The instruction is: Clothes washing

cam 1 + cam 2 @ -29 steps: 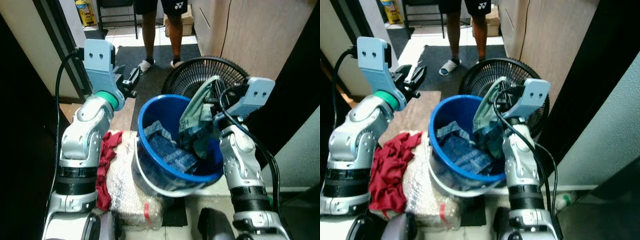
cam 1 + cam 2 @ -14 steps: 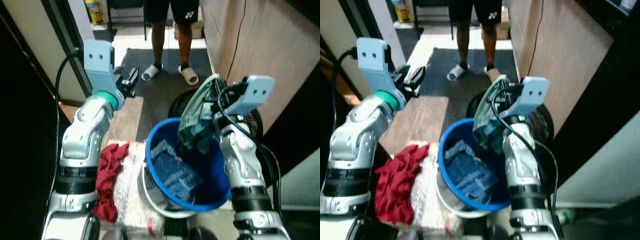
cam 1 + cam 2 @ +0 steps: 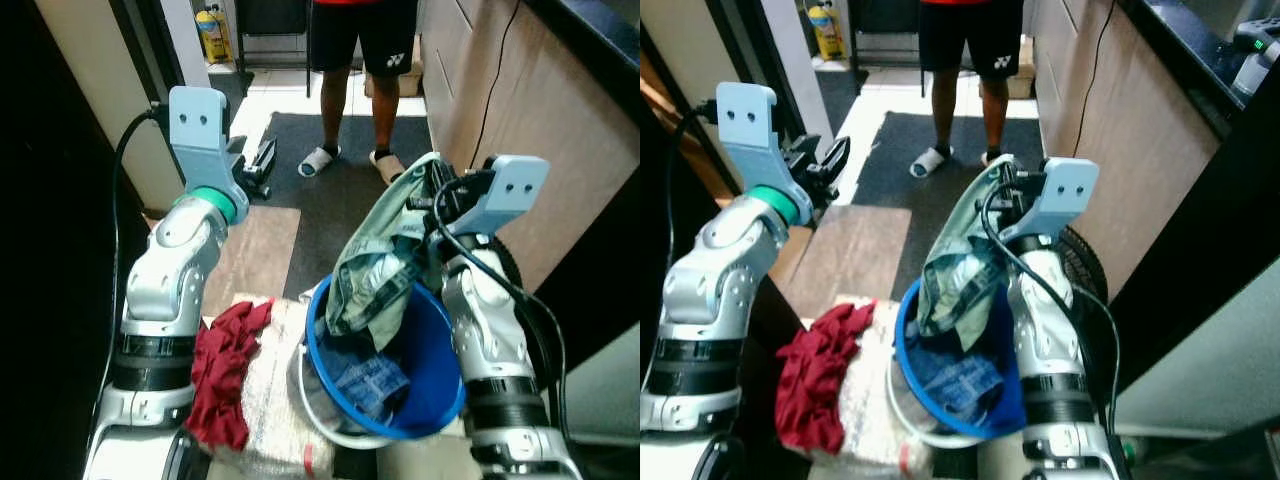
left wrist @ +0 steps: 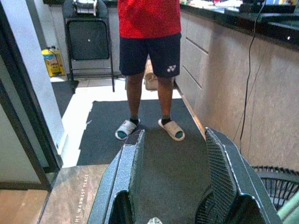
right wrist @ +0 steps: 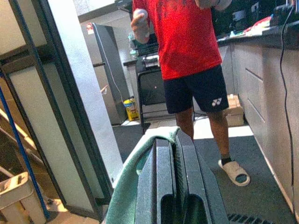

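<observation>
I'm in a home, kitchen/utility area: wood cabinets (image 3: pixel 520 120) w/ dark countertop, dark floor mat (image 3: pixel 330 190), floor fan (image 4: pixel 275 179), folding chair (image 4: pixel 88 39), laundry bucket (image 3: pixel 430 370), person in slippers (image 4: pixel 149 60).

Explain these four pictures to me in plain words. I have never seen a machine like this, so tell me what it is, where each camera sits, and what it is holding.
This is a humanoid robot with two silver arms, each ending in two long black fingers. The two wide pictures come from cameras in its head, looking down. The two narrower ones come from cameras on its wrists, looking along the fingers.

The right gripper is shut on a green garment, which hangs over a blue tub that holds denim clothes. A red cloth lies on a wrapped bundle beside the tub. The left gripper is raised, open and holds nothing.

A person in a red shirt, dark shorts and slippers stands on a dark mat ahead.
</observation>
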You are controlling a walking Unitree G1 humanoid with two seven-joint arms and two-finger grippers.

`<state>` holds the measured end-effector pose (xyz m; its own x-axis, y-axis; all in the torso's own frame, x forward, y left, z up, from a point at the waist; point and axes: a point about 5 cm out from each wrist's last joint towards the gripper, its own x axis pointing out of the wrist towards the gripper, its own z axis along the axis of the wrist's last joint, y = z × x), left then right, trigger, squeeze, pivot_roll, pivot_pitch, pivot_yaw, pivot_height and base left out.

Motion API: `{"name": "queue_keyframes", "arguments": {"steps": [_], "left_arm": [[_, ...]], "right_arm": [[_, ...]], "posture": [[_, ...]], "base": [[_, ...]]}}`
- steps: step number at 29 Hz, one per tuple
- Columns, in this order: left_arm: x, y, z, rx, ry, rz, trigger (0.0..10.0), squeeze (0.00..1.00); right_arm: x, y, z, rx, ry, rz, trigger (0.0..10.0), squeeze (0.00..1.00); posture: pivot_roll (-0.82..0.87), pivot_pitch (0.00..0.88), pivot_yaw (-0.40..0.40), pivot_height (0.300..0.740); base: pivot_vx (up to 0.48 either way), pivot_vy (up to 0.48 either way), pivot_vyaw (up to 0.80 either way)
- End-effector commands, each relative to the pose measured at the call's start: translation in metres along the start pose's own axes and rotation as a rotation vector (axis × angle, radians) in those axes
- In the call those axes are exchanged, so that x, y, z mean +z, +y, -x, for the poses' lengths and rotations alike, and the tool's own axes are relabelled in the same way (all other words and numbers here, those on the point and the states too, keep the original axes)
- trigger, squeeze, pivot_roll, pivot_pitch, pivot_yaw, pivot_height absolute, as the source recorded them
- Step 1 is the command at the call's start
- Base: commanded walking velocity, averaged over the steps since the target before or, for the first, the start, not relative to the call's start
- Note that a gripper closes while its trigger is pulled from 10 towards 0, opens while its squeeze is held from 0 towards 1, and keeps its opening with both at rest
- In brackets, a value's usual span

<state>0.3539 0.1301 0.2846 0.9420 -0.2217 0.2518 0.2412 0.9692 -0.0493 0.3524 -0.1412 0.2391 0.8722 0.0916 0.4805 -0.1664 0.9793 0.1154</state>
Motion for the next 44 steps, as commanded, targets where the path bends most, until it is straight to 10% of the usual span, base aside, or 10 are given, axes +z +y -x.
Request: {"name": "queue_keyframes", "arguments": {"steps": [1, 17, 31, 38, 44], "left_arm": [[-0.010, 0.005, 0.002, 0.012, 0.031, -0.012, 10.0, 0.00], [-0.043, 0.021, 0.013, 0.054, 0.132, -0.071, 10.0, 0.00], [-0.109, 0.032, 0.058, -0.026, 0.315, -0.158, 10.0, 0.00], [-0.162, 0.029, 0.103, -0.055, 0.458, -0.141, 10.0, 0.00], [-0.181, 0.029, 0.118, -0.041, 0.515, -0.146, 10.0, 0.00]], "right_arm": [[-0.001, -0.001, 0.003, -0.005, 0.005, 0.009, 10.0, 0.00], [-0.038, -0.036, 0.040, -0.117, 0.161, 0.119, 10.0, 0.00], [-0.125, -0.029, 0.134, -0.046, 0.547, 0.306, 10.0, 0.00], [-0.172, -0.022, 0.222, 0.000, 0.874, 0.375, 10.0, 0.00], [-0.180, -0.022, 0.246, -0.013, 0.975, 0.345, 10.0, 0.00]], "posture": [[0.09, 0.040, 0.082, 0.720], [0.07, 0.028, 0.094, 0.740], [0.06, 0.011, 0.104, 0.740], [0.06, 0.000, 0.077, 0.740], [0.05, 0.000, 0.064, 0.740]], "base": [[0.000, 0.000, 0.00], [0.000, 0.000, 0.00], [0.000, 0.000, 0.00], [0.000, 0.000, 0.00], [0.000, 0.000, 0.00]]}}
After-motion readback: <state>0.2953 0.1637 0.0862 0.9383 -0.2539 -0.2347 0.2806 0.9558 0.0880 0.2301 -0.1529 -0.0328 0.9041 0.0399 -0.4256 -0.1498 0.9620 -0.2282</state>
